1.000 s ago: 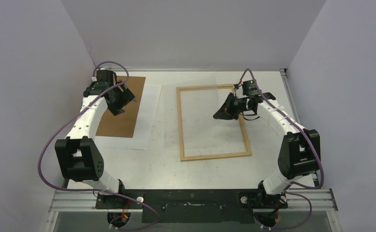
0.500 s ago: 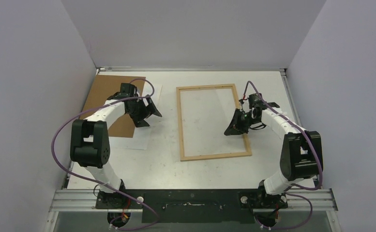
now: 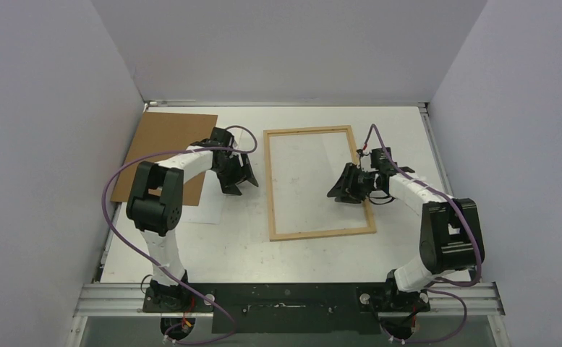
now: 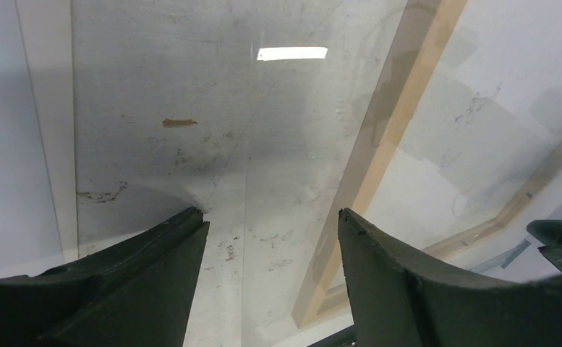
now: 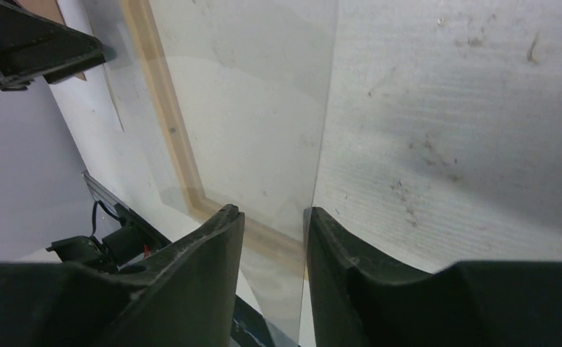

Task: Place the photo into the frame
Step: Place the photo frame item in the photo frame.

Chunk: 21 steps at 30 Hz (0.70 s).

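Observation:
The light wood frame (image 3: pixel 268 184) lies flat mid-table. The photo (image 3: pixel 209 204) shows as a white sheet left of it, mostly under the brown backing panel (image 3: pixel 163 148). My left gripper (image 3: pixel 239 178) is open and empty, low between the panel and the frame's left strip (image 4: pixel 379 130); its jaws (image 4: pixel 270 213) stand wide. My right gripper (image 3: pixel 341 190) hangs over the frame's right side. Its fingers (image 5: pixel 272 210) stand a little apart with the edge of a clear pane (image 5: pixel 263 87) between them, against the right finger. The frame's strip (image 5: pixel 163 108) shows through the pane.
Grey walls close in the table at the back and on both sides. The arm bases and a black rail (image 3: pixel 285 296) sit at the near edge. The left gripper (image 5: pixel 32 47) shows at the top left of the right wrist view.
My left gripper has swung right, from over the brown panel to beside the frame's left strip. My right gripper has moved nearer and lower over the frame's right side.

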{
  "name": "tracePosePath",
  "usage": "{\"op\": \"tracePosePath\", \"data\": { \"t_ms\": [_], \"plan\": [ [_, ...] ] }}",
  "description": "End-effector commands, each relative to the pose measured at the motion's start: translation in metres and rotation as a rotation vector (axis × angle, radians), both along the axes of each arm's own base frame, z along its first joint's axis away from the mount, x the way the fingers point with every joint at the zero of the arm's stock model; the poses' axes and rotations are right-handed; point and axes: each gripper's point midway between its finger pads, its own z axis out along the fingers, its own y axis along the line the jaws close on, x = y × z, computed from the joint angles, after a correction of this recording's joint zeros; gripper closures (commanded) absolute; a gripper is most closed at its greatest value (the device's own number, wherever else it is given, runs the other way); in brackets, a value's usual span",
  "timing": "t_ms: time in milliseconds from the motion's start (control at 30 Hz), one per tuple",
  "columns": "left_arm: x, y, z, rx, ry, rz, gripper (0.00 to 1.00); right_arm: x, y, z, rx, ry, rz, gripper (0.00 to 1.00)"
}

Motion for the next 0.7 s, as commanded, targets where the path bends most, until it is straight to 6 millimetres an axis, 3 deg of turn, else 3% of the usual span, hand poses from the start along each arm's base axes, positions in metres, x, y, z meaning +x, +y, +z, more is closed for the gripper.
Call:
{"op": "tracePosePath", "data": {
  "t_ms": [0, 133, 467, 667],
  "plan": [
    [-0.008, 0.032, -0.039, 0.188, 0.062, -0.040, 0.35, 0.035, 0.011, 0.011, 0.074, -0.138, -0.016, 0.60],
    [-0.010, 0.038, -0.044, 0.223, 0.077, -0.067, 0.37, 0.048, 0.017, 0.003, 0.097, -0.143, -0.022, 0.52],
    [-0.008, 0.038, -0.052, 0.229, 0.085, -0.099, 0.41, 0.105, 0.037, 0.008, 0.151, -0.233, -0.040, 0.51],
    [-0.008, 0.037, -0.057, 0.223, 0.097, -0.100, 0.43, 0.121, 0.051, 0.010, 0.192, -0.254, -0.028, 0.52]
  ]
}}
